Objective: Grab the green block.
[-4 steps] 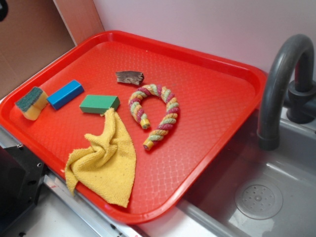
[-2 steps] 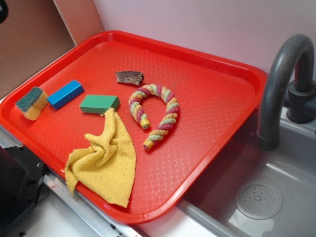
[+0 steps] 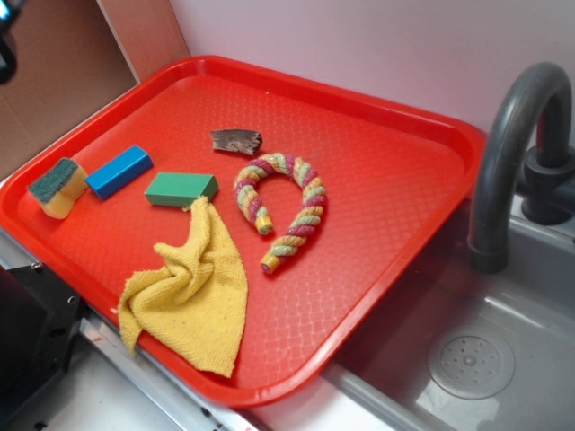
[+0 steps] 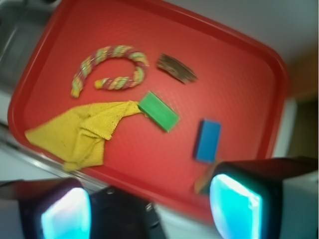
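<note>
- On the red tray (image 3: pixel 395 117) your green block (image 3: pixel 181 189) lies flat, touching the yellow cloth (image 3: pixel 193 287) corner;
- gripper (image 4: pixel 149 206) fingers spread open, empty, well above the block; blue block (image 4: pixel 208 140) nearer them.

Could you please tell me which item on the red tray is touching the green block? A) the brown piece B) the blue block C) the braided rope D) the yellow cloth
D: a corner of the yellow cloth meets the green block in both views, while the other items lie apart from it on the tray.
</note>
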